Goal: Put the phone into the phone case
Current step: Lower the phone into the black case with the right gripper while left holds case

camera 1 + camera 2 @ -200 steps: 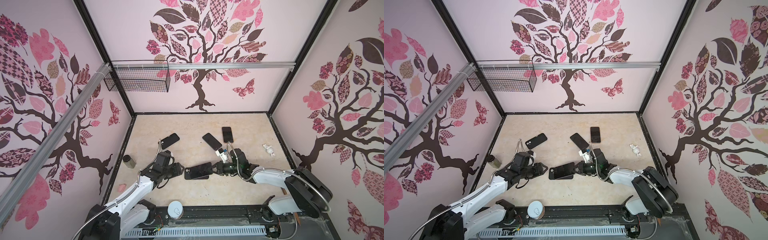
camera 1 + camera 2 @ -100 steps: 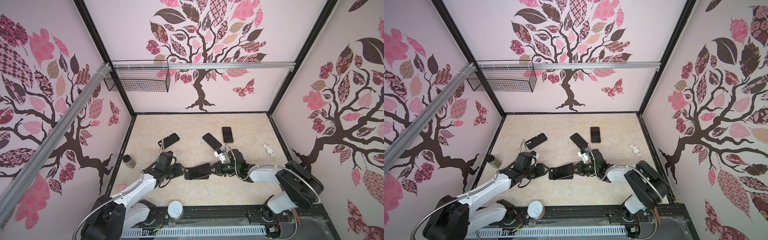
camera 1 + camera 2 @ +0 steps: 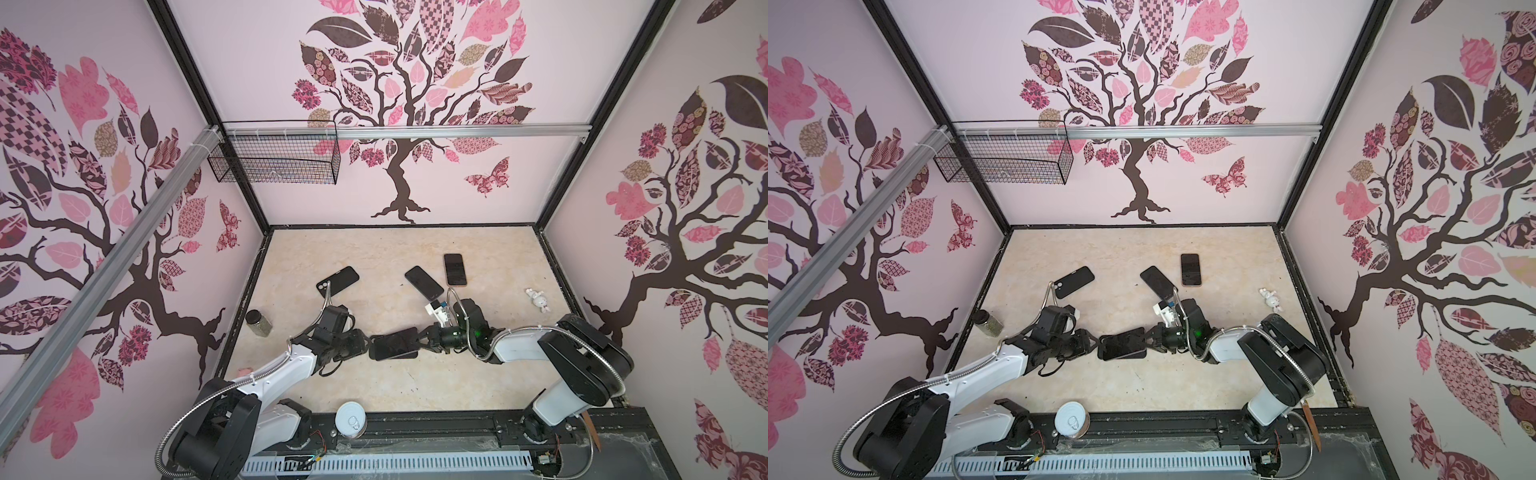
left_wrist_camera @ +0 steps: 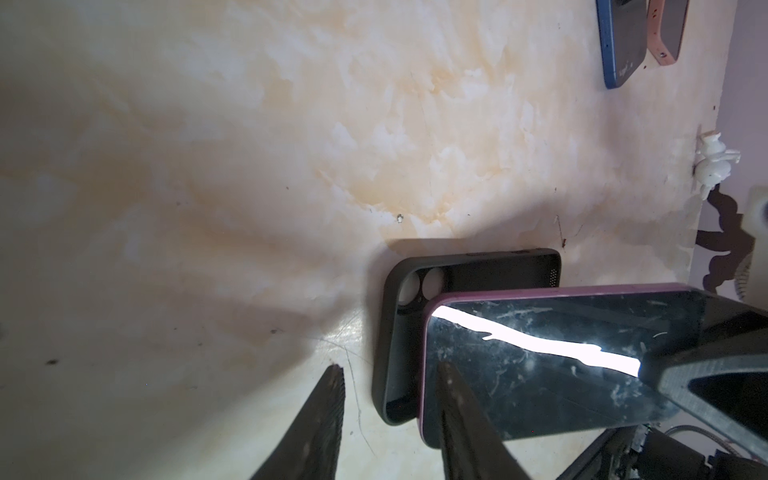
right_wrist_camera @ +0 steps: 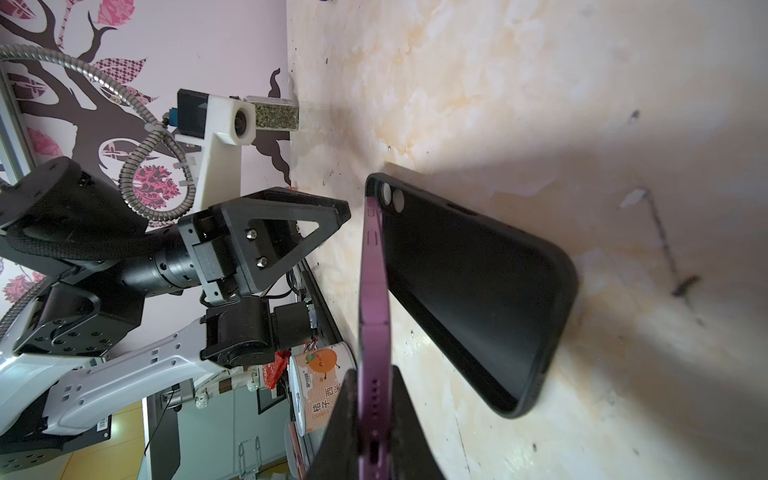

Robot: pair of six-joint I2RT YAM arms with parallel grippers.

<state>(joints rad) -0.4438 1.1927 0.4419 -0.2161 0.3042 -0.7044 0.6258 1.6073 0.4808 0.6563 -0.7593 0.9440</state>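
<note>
My right gripper [image 5: 374,399] is shut on the bottom end of the purple-rimmed phone [image 5: 374,291]. It holds the phone tilted, screen up, over the black phone case [image 5: 465,291], which lies open side up on the table. In both top views the phone [image 3: 395,340] [image 3: 1123,340] covers most of the case [image 3: 392,357], between the right gripper [image 3: 419,341] and my left gripper [image 3: 365,341]. The left gripper [image 4: 390,368] is open at the camera-hole end of the case [image 4: 478,274]. One of its fingers overlaps the corner of the phone [image 4: 540,365]. I cannot tell whether it touches.
Farther back lie a black case [image 3: 337,281], a dark phone [image 3: 424,282] and a pink-rimmed phone [image 3: 455,269]. A small white figure [image 3: 538,300] sits at the right, a spice jar [image 3: 258,322] by the left wall and a tin can [image 3: 351,419] on the front rail.
My left gripper has moved right, up to the near end of the case and phone, and its jaws have narrowed. The right gripper still holds the phone over the case.
</note>
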